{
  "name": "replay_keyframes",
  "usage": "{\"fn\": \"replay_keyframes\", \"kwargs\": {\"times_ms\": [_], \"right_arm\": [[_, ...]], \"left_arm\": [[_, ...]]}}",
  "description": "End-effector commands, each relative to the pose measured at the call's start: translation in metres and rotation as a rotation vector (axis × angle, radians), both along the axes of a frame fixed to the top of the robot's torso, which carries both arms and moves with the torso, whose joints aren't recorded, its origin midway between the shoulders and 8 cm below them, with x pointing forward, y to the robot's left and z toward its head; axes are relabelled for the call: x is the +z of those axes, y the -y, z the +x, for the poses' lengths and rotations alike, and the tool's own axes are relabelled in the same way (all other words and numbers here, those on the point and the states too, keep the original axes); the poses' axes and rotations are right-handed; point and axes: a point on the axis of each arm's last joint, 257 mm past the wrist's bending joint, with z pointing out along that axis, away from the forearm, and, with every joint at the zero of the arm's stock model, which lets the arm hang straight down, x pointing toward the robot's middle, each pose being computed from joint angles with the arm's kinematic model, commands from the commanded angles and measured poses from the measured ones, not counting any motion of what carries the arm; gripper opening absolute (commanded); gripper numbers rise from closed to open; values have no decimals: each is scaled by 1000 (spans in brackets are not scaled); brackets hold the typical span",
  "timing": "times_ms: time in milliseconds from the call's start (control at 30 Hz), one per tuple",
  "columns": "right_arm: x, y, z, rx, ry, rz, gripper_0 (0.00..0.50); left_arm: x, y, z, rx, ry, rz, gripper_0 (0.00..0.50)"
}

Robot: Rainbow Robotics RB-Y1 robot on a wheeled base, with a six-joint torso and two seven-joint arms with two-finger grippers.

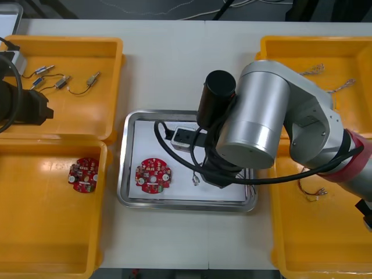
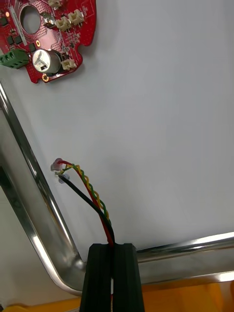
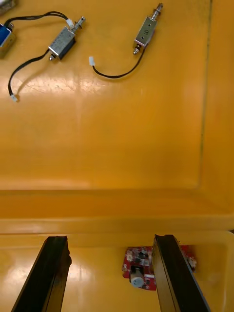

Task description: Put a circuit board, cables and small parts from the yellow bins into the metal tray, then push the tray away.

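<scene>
Light table [image 1: 174,64], white-lined metal tray [image 1: 123,174] btwn yellow bins [image 1: 116,87]; right gripper [image 2: 112,248] tight on red-yellow cable [image 2: 95,197], left gripper [image 3: 109,239] agape.

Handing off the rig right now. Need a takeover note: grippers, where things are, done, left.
Right gripper: over the tray, jaws shut on the red-yellow cable, its free end near the tray floor.
Left gripper: jaws open, empty, above the left bins.
Done: one board lies in the tray.
Left: release the cable, add small parts from the left bins, push the tray away.
</scene>
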Motion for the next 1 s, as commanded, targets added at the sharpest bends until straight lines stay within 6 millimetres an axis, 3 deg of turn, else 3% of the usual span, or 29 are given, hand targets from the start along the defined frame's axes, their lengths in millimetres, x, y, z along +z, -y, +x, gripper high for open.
{"fn": "replay_keyframes", "kwargs": {"times_ms": [33, 333, 600, 867, 1000], "right_arm": [[2, -24, -1, 87, 41, -25, 0], [-21, -37, -9, 108, -1, -22, 0], [-40, -48, -2, 97, -12, -28, 0], [-52, -42, -1, 87, -35, -43, 0], [-55, -40, -1, 80, -36, -46, 44]], "left_arm": [[31, -22, 22, -60, 69, 101, 500], [30, -34, 46, -45, 35, 134, 500], [30, -31, 69, -40, 11, 132, 500], [25, -25, 87, -49, -26, 134, 500], [24, -22, 95, -58, -48, 139, 500]]}}
